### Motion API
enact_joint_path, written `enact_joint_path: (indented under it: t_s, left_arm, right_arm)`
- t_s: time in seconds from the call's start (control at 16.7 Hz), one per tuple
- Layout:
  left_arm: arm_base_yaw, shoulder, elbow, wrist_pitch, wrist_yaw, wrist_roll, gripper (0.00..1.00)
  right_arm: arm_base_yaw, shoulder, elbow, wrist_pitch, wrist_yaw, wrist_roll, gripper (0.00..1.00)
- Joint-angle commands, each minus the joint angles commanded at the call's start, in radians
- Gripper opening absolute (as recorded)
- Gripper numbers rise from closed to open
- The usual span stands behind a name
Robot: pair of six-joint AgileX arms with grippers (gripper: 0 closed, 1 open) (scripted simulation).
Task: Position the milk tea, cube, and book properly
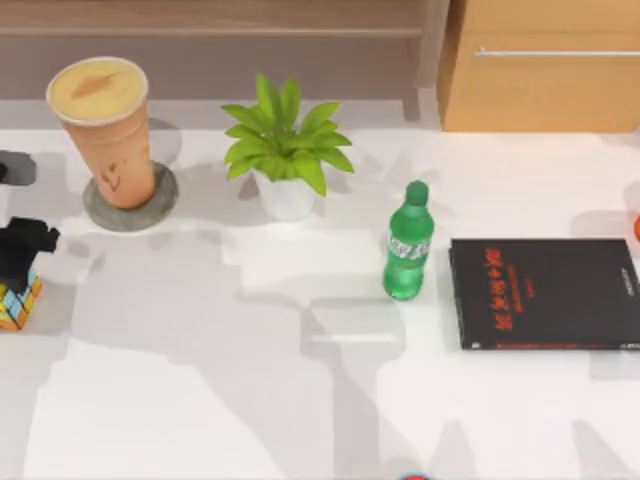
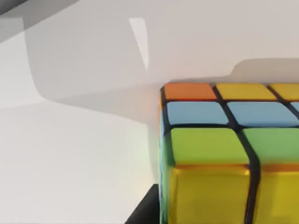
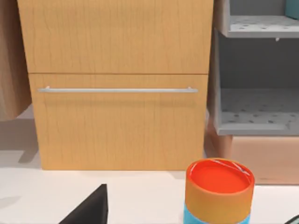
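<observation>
The left pincer (image 1: 22,262) stands at the far left edge of the table (image 1: 300,400), right over the cube (image 1: 18,300), and its dark body hides the upper part of the cube in the top view. In the left wrist view the cube (image 2: 224,154) is very close below the camera, with one dark finger (image 2: 145,210) just beside its yellow face, so I judge that the step in hand is the cube; whether the pincer holds it or stands apart from it, I cannot tell. The milk tea (image 1: 105,125) is behind the left pincer and a little toward the middle, upright on a round grey coaster (image 1: 130,212), so this part looks already done. The light-blue book I cannot find on the table; the black book with red letters (image 1: 545,293) lies far to the right. The next move asks for care, I think: the cube is nearly at the table edge, so it must travel inward, not outward. The open room is in front and toward the middle; the potted plant (image 1: 285,150) and the green bottle (image 1: 407,245) are well apart from the pincer. The right arm is parked at the right side, its camera facing a wooden drawer (image 3: 117,84) and an orange-lidded can (image 3: 219,189).
</observation>
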State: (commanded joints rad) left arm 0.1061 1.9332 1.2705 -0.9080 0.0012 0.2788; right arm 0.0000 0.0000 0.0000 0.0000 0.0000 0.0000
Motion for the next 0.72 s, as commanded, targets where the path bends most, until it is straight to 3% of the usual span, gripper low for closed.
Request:
enact_joint_path:
  t_s: [0.12,0.72]
  left_arm:
    - [0.000,0.000,0.000,0.000,0.000,0.000,0.00]
    - [-0.001,-0.008,0.011,-0.013,0.001,0.002,0.00]
  right_arm:
    - [0.000,0.000,0.000,0.000,0.000,0.000,1.00]
    - [0.000,0.000,0.000,0.000,0.000,0.000,1.00]
